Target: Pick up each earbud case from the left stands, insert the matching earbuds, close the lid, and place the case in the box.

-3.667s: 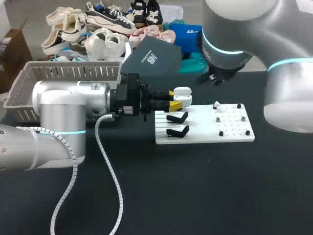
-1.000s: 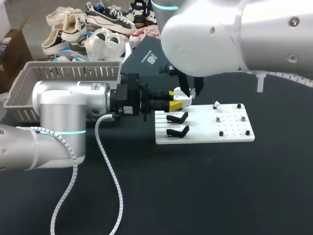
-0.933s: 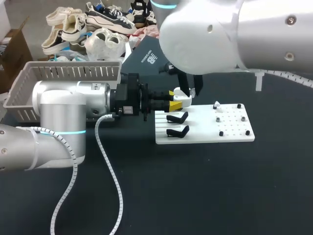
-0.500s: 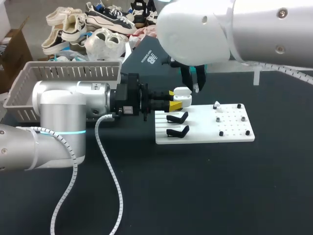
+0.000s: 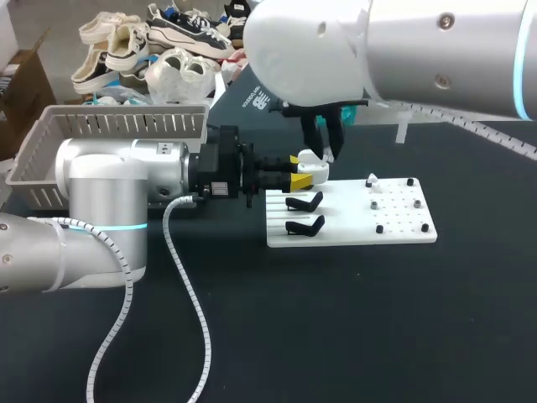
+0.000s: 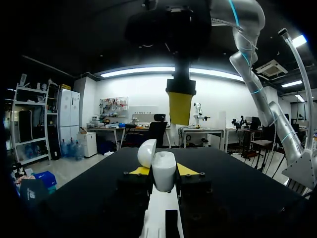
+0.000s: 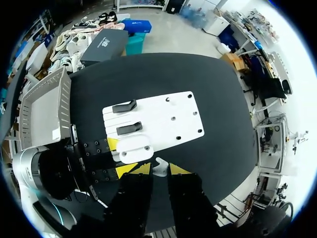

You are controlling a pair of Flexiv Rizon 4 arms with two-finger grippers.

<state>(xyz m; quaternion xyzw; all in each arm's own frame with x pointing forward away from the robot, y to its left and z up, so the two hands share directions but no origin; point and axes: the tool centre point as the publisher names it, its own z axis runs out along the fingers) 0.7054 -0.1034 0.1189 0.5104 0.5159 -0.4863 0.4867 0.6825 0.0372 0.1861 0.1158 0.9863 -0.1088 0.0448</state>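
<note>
Step in hand is earbud insertion, judging by the layout: case off its stand, lid open, nothing in the box yet. Head view, lower left to centre: left gripper [image 5: 300, 171] reaches in level, clamped on the white earbud case [image 5: 314, 161] from both sides, case held just over the left edge of the white board [image 5: 394, 227]. Two black stands [image 5: 304, 201] sit bare on the board just below the case. One loose earbud [image 5: 372, 180] stands further right on the board. Right gripper [image 5: 325, 143] hangs straight above the case, centre-upper frame, fingers pointing down. Grey box [image 5: 126, 126] sits upper left, behind the left arm. Next move probably calls for a short straight drop of the right gripper, earbud lined up with its socket, then release; left arm should hold firm. The head view shows what the right gripper carries. The right wrist view shows it too: fingers closed on a small white earbud [image 7: 158, 164], just short of the open case [image 7: 132, 148], whose two sockets look empty. The left wrist view adds the raised lid [image 6: 146, 152] at the case's side and one yellow fingertip [image 6: 180, 106] of the right gripper above it, apart from the case.
</note>
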